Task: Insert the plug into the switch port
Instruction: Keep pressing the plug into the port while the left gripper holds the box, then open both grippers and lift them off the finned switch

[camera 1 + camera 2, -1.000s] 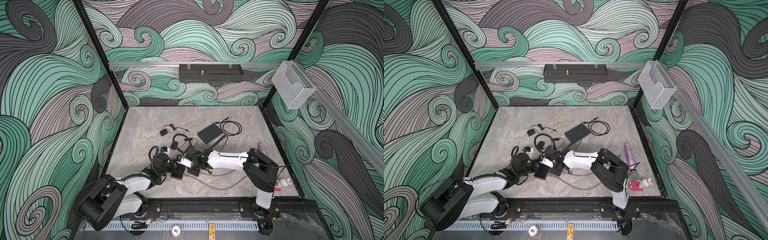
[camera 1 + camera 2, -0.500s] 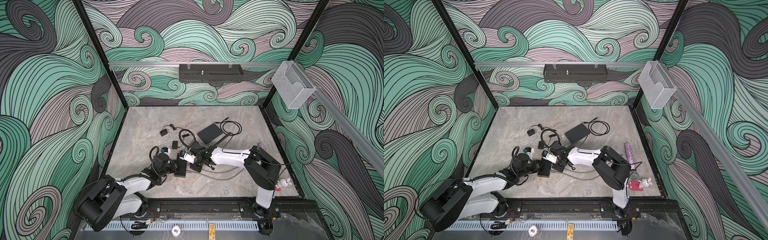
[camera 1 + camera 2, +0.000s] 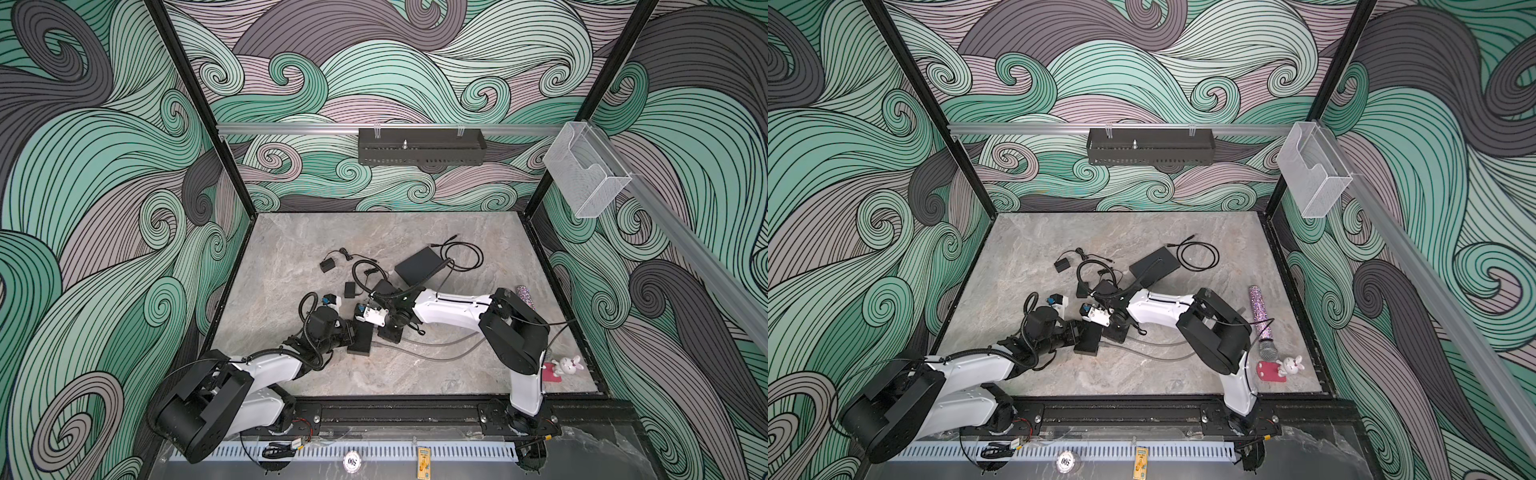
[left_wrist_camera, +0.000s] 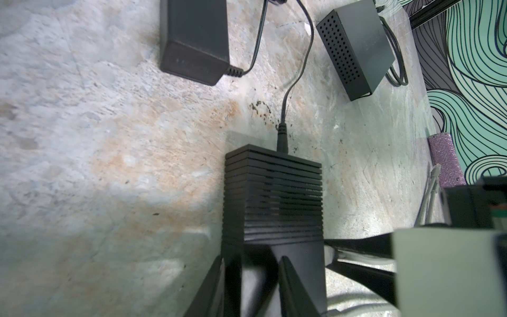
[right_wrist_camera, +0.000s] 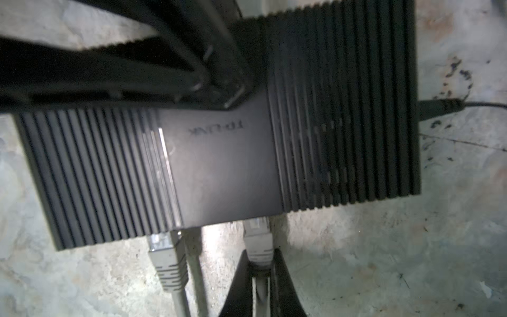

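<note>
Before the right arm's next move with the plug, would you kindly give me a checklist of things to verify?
1. Left gripper clamped on the TP-Link switch: ok.
2. Right gripper shut on the grey Ethernet plug: ok.
3. Plug tip at the switch's edge: ok.
4. Plug fully seated: cannot tell, hidden under the switch's edge.
5. Second grey plug apart from the held one: ok.
6. Power lead plugged into the switch's short end: ok.
</note>
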Robot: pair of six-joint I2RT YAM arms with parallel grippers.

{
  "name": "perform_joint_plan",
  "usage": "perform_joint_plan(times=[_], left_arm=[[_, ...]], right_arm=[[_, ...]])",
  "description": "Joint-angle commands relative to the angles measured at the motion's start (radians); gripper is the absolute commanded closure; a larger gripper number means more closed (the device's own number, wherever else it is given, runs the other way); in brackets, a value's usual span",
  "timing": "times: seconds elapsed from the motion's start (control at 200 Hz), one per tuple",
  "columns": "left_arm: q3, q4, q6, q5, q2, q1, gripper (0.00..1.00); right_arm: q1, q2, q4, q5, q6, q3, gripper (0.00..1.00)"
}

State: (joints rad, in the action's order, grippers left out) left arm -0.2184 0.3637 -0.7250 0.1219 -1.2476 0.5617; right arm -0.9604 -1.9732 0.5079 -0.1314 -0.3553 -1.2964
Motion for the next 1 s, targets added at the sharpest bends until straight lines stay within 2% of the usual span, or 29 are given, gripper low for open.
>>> perform_joint_plan(times=[0.0,0.2,0.385,0.886,0.996], left_arm=[[0.030,-0.167,0.013,0.290,-0.075,0.082,0.69],[0.033,-0.168,0.012,0.285,-0.073,0.086,0.69],[0.031,-0.180,0.013,0.280,-0.064,0.085,0.69],[0.030,-0.191,0.015,0.280,-0.055,0.086,0.70],[0.025,-0.215,0.015,0.269,-0.041,0.087,0.70]], right_arm=[[-0.079,-0.040,-0.479,-0.216,0.020,-0.106,1.00],[-0.080,0.053,-0.548,-0.218,0.028,-0.021,1.00],[-0.080,0.125,-0.512,-0.179,-0.014,-0.020,1.00],[-0.087,0.038,-0.501,-0.181,-0.001,-0.034,1.00],[-0.087,0.067,-0.513,-0.157,0.006,0.001,0.86]])
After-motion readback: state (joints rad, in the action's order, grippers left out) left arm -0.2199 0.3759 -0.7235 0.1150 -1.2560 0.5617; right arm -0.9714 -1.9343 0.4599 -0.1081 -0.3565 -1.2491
